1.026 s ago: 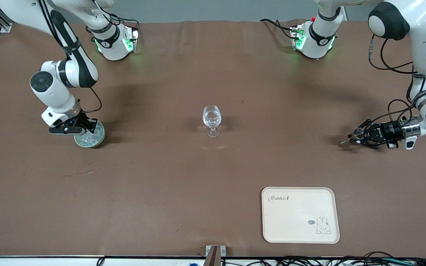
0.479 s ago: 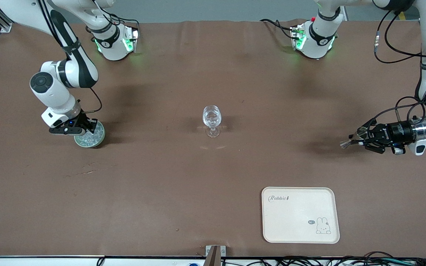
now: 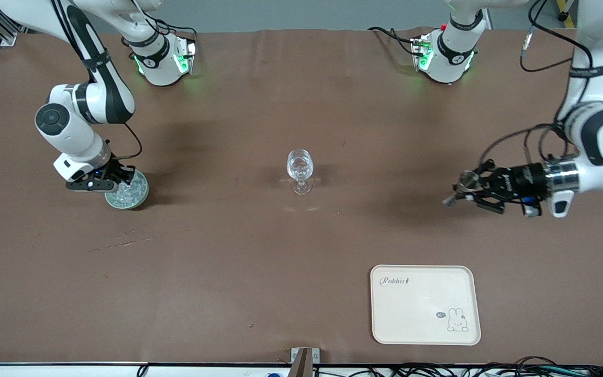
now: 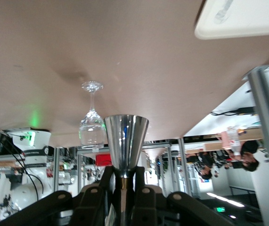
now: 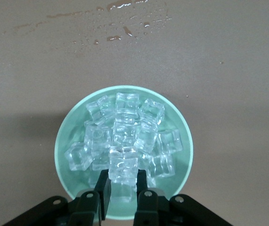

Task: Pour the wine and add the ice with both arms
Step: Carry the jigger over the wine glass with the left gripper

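A cream rectangular tray (image 3: 424,305) lies nearest. Over the round pale-green bowl (image 5: 181,125), the right gripper (image 5: 123,189) pinches one clear ice cube (image 5: 123,165). The left gripper (image 4: 122,192) clamps a shiny metal jigger (image 4: 126,140), apparently held level for pouring into the clear stemmed glass (image 3: 300,169).

brown table (image 3: 228,262): stemmed glass (image 3: 300,171) mid, green bowl (image 3: 137,197) toward right arm's end, cream tray (image 3: 425,305) nearest front camera
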Robot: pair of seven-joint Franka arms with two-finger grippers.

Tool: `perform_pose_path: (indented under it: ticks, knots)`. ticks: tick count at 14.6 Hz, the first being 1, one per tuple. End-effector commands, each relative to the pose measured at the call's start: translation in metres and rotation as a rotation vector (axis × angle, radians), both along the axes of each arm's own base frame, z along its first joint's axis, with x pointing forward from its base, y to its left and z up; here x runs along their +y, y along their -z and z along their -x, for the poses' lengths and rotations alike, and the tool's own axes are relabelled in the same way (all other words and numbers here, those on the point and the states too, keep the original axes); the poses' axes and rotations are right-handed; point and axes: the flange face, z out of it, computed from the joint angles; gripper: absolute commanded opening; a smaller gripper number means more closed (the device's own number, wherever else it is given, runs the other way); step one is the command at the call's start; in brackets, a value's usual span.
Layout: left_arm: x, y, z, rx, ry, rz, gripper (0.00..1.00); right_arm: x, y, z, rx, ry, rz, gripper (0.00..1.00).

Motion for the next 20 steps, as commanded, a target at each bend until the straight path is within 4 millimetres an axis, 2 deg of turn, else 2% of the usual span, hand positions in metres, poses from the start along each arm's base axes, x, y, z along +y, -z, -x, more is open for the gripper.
perform_pose_path:
  ticks: [1,3,4,6,8,12,14,17,20]
  knots:
    - [-0.035,-0.01,0.037,-0.018,0.022,-0.042,0.0,0.003,-0.031,-0.003,-0.005,0.017,0.012,0.02]
    - [-0.066,-0.016,0.041,-0.057,0.082,-0.085,0.0,0.006,-0.055,-0.009,-0.012,0.016,0.018,0.02]
    - [-0.088,-0.018,0.045,-0.069,0.107,-0.1,0.0,0.006,-0.067,-0.011,-0.014,0.018,0.021,0.02]
    - [-0.118,-0.015,0.053,-0.07,0.112,-0.137,0.0,0.008,-0.099,-0.018,-0.038,0.018,0.027,0.02]
    - [-0.147,-0.013,0.061,-0.058,0.137,-0.162,0.0,0.01,-0.141,-0.027,-0.073,0.027,0.032,0.02]
    - [-0.192,-0.004,0.069,-0.015,0.098,-0.22,0.0,0.009,-0.24,-0.051,-0.072,0.091,-0.011,0.02]
    - [-0.207,0.004,0.071,-0.001,0.106,-0.271,0.0,0.009,-0.291,-0.056,-0.068,0.114,-0.049,0.02]
    - [-0.226,0.006,0.067,0.018,0.106,-0.297,0.0,0.01,-0.345,-0.05,-0.028,0.129,-0.074,0.02]
    - [-0.254,0.011,0.064,0.017,0.164,-0.345,0.0,0.007,-0.396,-0.037,-0.008,0.136,-0.076,0.02]
